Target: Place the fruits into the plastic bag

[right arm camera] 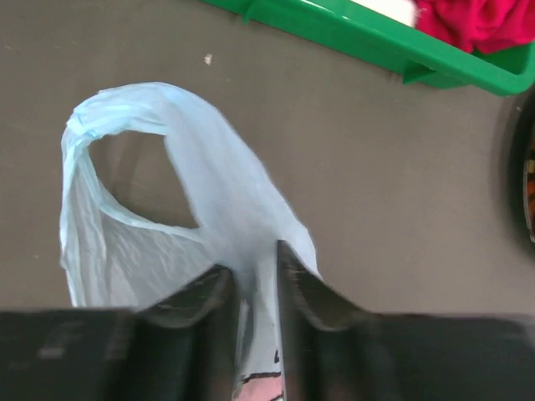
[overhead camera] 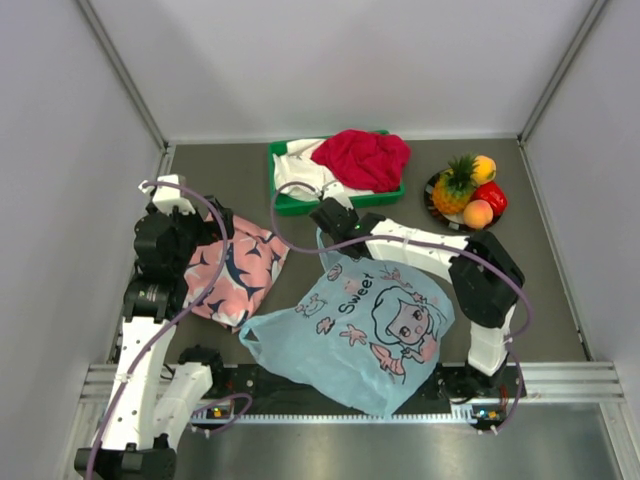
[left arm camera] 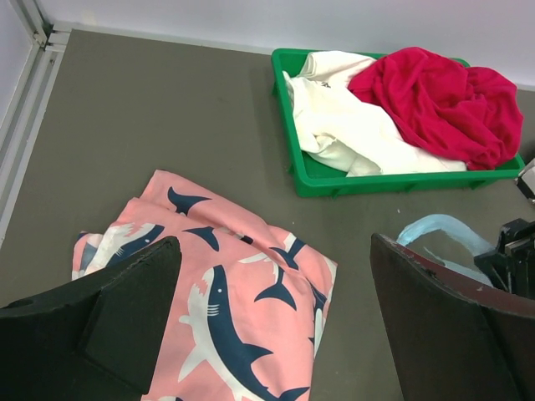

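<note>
Plastic bag (overhead camera: pixel 360 330) pinched by right gripper (right arm camera: pixel 253 271), left gripper (left arm camera: pixel 274 242) gaping empty, fruits (overhead camera: pixel 468 190) on plate (overhead camera: pixel 430 196), clothes (left arm camera: pixel 435 100) in green tray (left arm camera: pixel 376 182)

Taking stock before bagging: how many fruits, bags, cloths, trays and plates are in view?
Fruits: 4 (pineapple, mango, peach, red fruit)
Bag: 1
Cloths: 3 (shark cloth, white cloth, red cloth)
Tray: 1
Plate: 1
Total: 10

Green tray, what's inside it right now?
A white cloth lies in the green tray, with a red cloth bunched partly over it. Anything beneath them is covered.
</note>
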Robot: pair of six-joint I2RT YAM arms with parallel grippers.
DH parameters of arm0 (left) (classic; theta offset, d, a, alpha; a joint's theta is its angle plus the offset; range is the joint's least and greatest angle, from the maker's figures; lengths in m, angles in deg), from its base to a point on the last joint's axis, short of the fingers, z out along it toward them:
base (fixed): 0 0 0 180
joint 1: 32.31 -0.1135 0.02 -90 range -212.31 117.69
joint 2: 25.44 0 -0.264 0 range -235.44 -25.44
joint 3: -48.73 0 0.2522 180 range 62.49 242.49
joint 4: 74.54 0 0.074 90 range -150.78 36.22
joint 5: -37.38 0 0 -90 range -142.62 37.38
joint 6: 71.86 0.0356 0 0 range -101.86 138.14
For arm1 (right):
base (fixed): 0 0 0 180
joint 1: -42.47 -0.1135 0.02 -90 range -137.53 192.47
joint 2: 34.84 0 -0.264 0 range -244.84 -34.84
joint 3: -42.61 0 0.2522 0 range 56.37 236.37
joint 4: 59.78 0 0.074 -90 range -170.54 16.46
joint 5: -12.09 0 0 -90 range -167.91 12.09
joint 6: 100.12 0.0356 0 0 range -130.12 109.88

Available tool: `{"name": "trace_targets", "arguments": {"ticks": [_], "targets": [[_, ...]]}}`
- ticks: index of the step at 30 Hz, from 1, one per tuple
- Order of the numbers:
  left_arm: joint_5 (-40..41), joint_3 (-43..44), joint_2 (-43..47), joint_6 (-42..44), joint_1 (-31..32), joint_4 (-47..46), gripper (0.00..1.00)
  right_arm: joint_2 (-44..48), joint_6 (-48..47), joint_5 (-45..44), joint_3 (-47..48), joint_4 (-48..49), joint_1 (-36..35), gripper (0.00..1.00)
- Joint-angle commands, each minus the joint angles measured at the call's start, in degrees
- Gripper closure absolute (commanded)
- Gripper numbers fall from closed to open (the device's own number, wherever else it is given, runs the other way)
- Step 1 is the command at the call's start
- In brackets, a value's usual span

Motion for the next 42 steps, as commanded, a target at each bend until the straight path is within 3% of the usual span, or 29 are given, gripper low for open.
{"name": "trace_targets", "arguments": {"ticks": [1,2,3,9,17,21,30,36,42], "targets": [[-0.33,-0.37,-0.21,0.36,0.25,-2.6,0.01,1.29,2.95,-2.6,3.26,-1.26,0.81,0.88],[-0.42,-0.37,-0.38,0.28,0.25,-2.6,0.01,1.73,3.31,-3.13,3.44,-1.44,0.73,0.98],[-0.42,-0.37,-0.38,0.28,0.25,-2.6,0.01,2.69,3.66,-3.57,3.96,-1.62,0.81,1.0],[-0.34,-0.28,-0.12,0.28,0.68,-2.6,0.01,7.61,6.03,-4.47,7.48,-2.06,2.57,1.0],[-4.11,-0.37,0.49,0.63,2.09,-3.39,0.01,21.41,3.58,11.35,1.96,10.41,4.07,1.0],[-11.04,-0.81,1.2,0.8,3.05,-5.58,0.01,25.02,0.94,18.46,-0.16,13.23,4.07,1.0],[-36.79,-2.57,3.22,-2.96,5.34,-17.16,0.01,26.78,-5.3,31.56,1.5,14.73,5.91,1.0],[-41.8,0.58,-0.29,-6.92,5.43,-21.5,0.01,25.46,-7.06,39.56,6.95,12.97,6.26,1.0],[-45.6,4.02,-4.78,-8.43,8.14,-22.03,0.01,23.27,-7.15,41.07,10.56,11.22,6.26,1.0]]}}
